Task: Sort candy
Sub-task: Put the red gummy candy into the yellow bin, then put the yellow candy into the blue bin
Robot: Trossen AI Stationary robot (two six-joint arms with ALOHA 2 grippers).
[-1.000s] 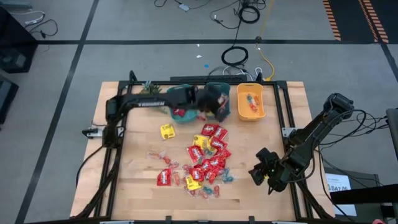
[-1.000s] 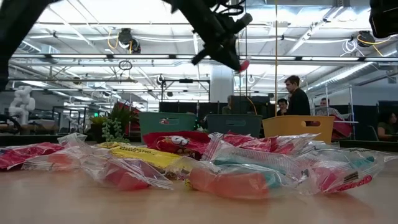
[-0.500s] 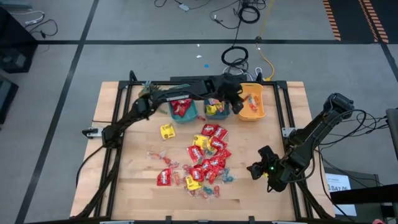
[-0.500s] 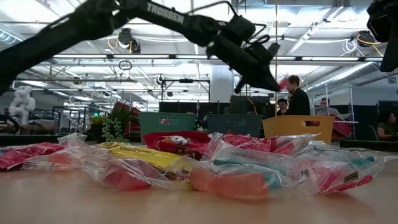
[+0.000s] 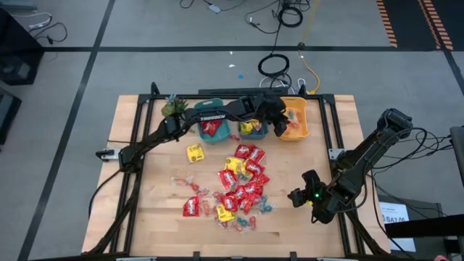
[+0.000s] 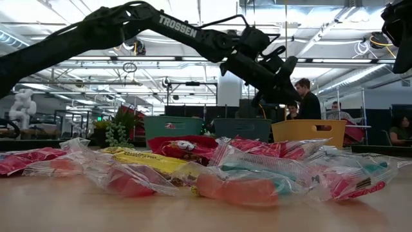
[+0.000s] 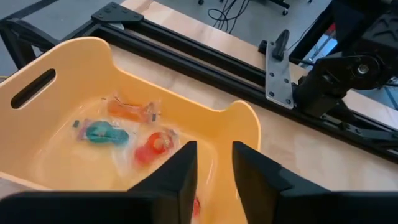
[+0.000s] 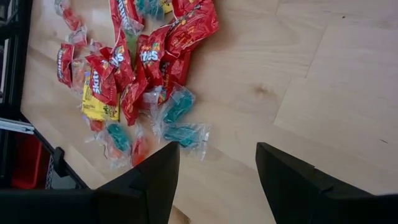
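My left gripper [image 5: 281,129] [image 7: 214,149] hangs open over the yellow bin [image 5: 304,110] [image 7: 74,50] at the far right of the row of bins, pointing slantwise down into it. A teal piece [image 7: 99,132], a red piece [image 7: 152,146] and an orange piece [image 7: 127,109] lie on the bin's floor. The candy pile [image 5: 239,185] [image 8: 143,56] lies mid-table. My right gripper [image 5: 296,197] [image 8: 217,155] waits open above the bare wood right of the pile. My left gripper has a small red piece [image 7: 196,208] showing low in the gap, right beside one finger [image 7: 180,171]. Whether the finger touches it, I cannot tell.
Two teal bins stand left of the yellow one: one [image 5: 214,129] with red packets, one [image 5: 251,129] with yellow packets. A lone yellow packet [image 5: 194,153] lies left of the pile. A small green plant [image 5: 172,107] sits at the far left. Black frame rails [image 7: 205,56] edge the table.
My left gripper has swung from over the teal bins toward the table's right edge and sunk down over the yellow bin. The pink-red piece it carried at its fingertips no longer shows there. My right gripper has rolled a little in place.
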